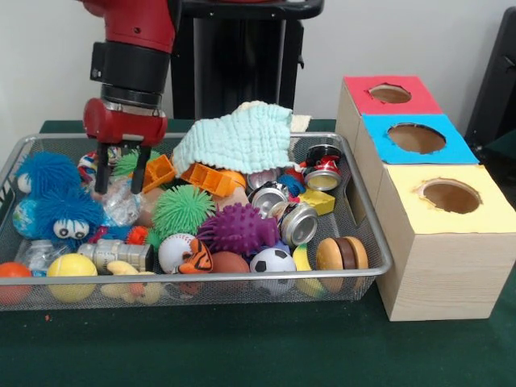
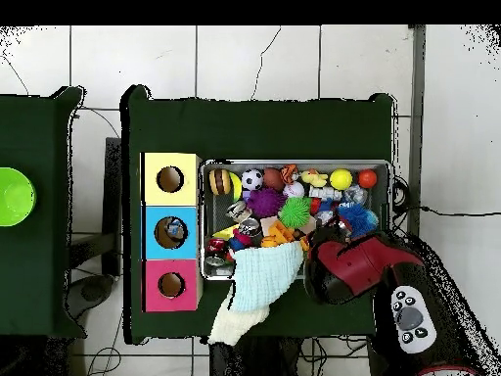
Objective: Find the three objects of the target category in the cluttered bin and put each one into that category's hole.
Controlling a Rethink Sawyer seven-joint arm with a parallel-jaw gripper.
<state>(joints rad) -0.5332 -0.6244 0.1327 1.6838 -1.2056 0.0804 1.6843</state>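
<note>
Cans (image 1: 298, 223) are lying near the middle of the wire bin (image 1: 380, 246), just right of the purple spiky ball (image 1: 239, 228). I am guessing they are the target, since only the item in the blue box's hole is hinting at which kind it is. They are looking light, hard and slippery, and they may be rolling away easily, so holding one across its round sides is looking best. No writing is showing clearly enough to read. The gripper (image 1: 121, 179) is hanging over the far left of the bin, above the crumpled clear plastic, with its 2 fingers (image 1: 102, 173) spread apart and holding nothing.
</note>
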